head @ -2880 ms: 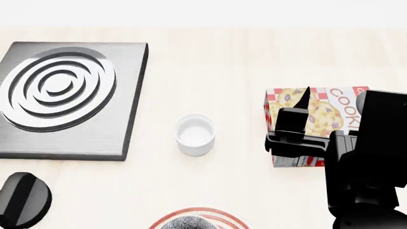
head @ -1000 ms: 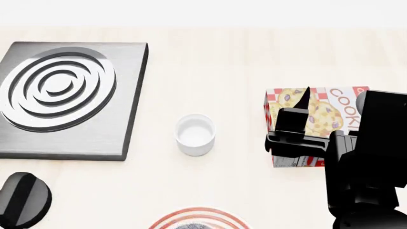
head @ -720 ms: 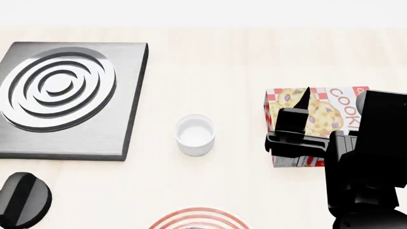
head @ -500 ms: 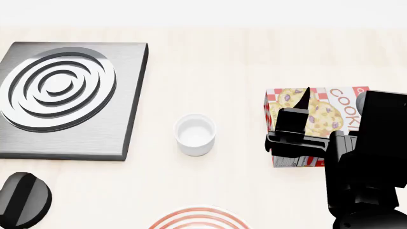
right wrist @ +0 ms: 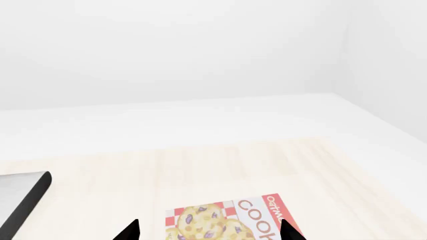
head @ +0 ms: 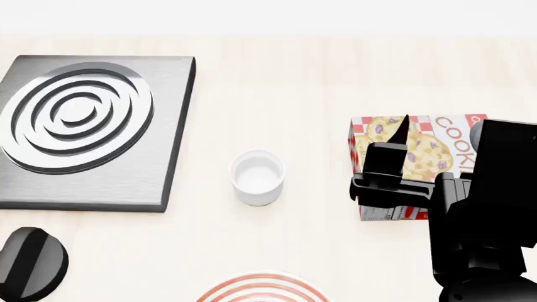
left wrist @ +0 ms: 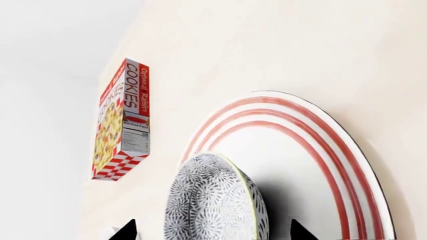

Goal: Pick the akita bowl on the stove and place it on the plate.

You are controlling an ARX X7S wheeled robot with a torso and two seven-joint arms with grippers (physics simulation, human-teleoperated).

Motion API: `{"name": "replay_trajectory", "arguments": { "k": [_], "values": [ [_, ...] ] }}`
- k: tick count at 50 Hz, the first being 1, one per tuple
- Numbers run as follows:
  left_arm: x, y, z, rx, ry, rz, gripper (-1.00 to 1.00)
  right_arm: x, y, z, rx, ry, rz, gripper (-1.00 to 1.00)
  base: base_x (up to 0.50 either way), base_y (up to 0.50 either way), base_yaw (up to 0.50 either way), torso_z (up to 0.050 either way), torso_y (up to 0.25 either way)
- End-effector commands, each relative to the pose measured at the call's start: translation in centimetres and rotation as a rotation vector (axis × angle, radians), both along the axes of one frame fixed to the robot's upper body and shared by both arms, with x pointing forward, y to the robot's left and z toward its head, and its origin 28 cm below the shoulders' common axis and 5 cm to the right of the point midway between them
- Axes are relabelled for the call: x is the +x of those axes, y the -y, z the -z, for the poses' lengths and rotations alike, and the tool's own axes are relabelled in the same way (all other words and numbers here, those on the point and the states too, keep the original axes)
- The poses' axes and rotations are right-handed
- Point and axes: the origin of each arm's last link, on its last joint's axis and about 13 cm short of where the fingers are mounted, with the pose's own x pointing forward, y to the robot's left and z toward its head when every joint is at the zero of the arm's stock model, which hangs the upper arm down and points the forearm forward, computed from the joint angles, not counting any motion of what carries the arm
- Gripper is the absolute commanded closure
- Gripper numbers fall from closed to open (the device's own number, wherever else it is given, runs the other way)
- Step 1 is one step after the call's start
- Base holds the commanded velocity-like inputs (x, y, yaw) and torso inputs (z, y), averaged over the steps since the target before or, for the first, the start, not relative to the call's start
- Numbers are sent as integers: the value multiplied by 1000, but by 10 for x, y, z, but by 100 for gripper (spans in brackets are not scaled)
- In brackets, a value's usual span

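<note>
The akita bowl, white with a fine grey speckled pattern, rests on the plate, a wide white plate with red rings. My left gripper is open, its two black fingertips standing on either side of the bowl with a gap at each side. In the head view only the plate's far rim shows at the bottom edge; the bowl and left gripper are out of that view. The stove has nothing on it. My right gripper hangs open and empty above the cookie box.
A small plain white cup stands between the stove and the cookie box. The stove's black knob lies at the near left. My right arm fills the near right. A stove corner shows in the right wrist view.
The bowl's speckled top, seen over the plate at the head view's bottom edge, has sunk out of that view. The head view has not shifted. The right arm has not moved.
</note>
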Motion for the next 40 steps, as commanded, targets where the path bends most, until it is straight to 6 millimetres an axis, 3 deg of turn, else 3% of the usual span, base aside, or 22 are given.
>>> {"name": "replay_trajectory", "arguments": {
  "k": [1, 17, 40],
  "values": [
    [-1, 8, -15, -63, 27, 18, -100, 1, 1, 0, 21, 7, 5, -100, 0, 0, 0, 0, 0],
    [1, 16, -29, -139, 41, 11, -100, 0, 1, -1, 21, 7, 5, -100, 0, 0, 0, 0, 0],
    [-1, 27, -67, -374, 31, -16, -100, 0, 0, -2, 20, 6, 4, -100, 0, 0, 0, 0, 0]
  ]
}}
